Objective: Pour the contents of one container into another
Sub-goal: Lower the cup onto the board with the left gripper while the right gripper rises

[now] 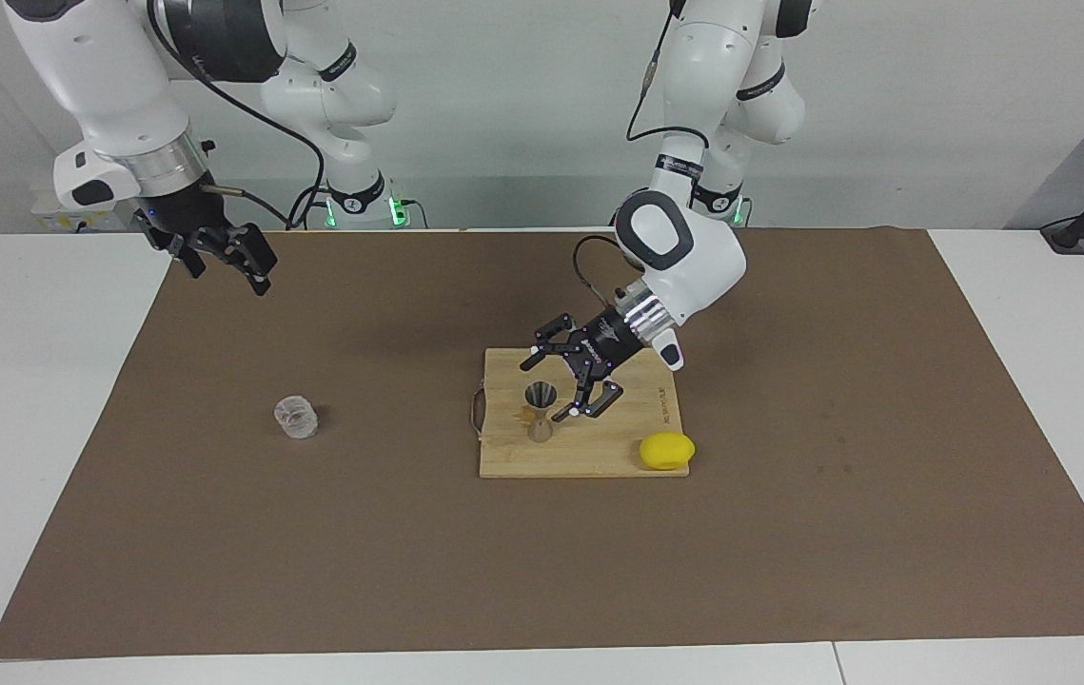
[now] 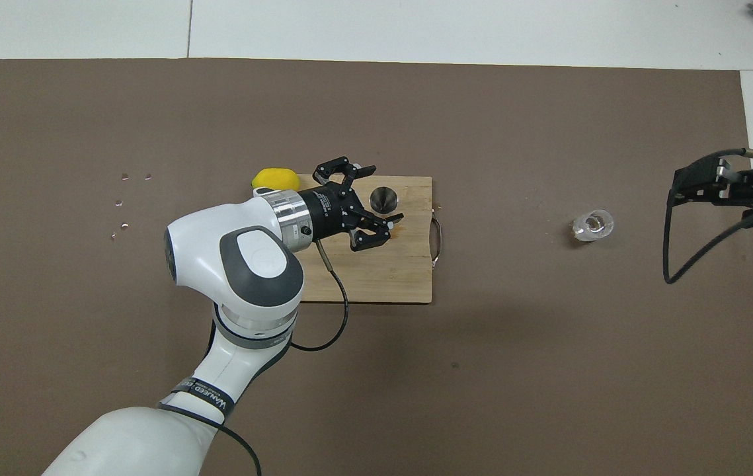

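Observation:
The silvery hourglass jigger (image 1: 541,411) (image 2: 383,198) stands upright on the wooden cutting board (image 1: 599,459) (image 2: 389,277). My left gripper (image 1: 542,390) (image 2: 383,194) is open and low over the board, with the jigger between its spread fingers and touching neither. The small clear ribbed glass cup (image 1: 296,417) (image 2: 592,225) stands alone on the brown mat toward the right arm's end of the table. My right gripper (image 1: 227,276) (image 2: 700,188) hangs open and empty over the mat's edge at that end, well above the cup and apart from it.
A yellow lemon (image 1: 666,450) (image 2: 275,178) lies at the board's corner farthest from the robots, toward the left arm's end. A wet stain (image 2: 393,230) marks the board beside the jigger. A few droplets (image 2: 121,198) dot the mat (image 1: 542,571).

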Controlling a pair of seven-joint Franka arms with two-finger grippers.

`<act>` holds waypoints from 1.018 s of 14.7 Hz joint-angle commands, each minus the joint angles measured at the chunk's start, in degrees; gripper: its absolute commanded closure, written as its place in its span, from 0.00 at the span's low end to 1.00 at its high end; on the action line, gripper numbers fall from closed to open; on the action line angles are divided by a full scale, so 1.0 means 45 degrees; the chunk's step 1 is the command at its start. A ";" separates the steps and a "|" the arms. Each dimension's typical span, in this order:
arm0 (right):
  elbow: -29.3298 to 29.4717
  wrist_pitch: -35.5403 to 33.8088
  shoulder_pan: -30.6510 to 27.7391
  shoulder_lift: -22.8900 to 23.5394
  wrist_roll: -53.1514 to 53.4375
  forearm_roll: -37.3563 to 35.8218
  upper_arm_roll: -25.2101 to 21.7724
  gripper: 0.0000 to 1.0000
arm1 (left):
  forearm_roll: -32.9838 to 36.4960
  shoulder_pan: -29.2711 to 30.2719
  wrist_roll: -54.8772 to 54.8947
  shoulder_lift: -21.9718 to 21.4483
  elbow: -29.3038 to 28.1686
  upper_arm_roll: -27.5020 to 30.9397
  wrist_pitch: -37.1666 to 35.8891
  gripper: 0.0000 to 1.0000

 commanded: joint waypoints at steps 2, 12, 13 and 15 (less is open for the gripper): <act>-0.0160 0.0901 -0.0415 0.0657 0.2176 0.0750 0.0036 0.00 | 0.2737 0.0685 -0.0224 -0.1171 -0.0662 0.0220 -0.1765 0.00; -0.0317 0.2563 -0.2151 0.3897 0.4992 0.3834 0.0036 0.00 | 1.1726 0.5667 -0.0010 -0.1622 0.0372 0.0201 -0.6245 0.00; -0.0356 0.2758 -0.2347 0.4055 0.4994 0.3934 0.0036 0.00 | 1.2312 0.5980 0.0010 -0.1622 0.0470 0.0220 -0.6187 0.00; -0.0395 0.2838 -0.2427 0.4444 0.4955 0.3974 0.0055 0.00 | 1.3679 0.6722 0.0049 -0.1603 0.0801 0.0162 -0.6128 0.00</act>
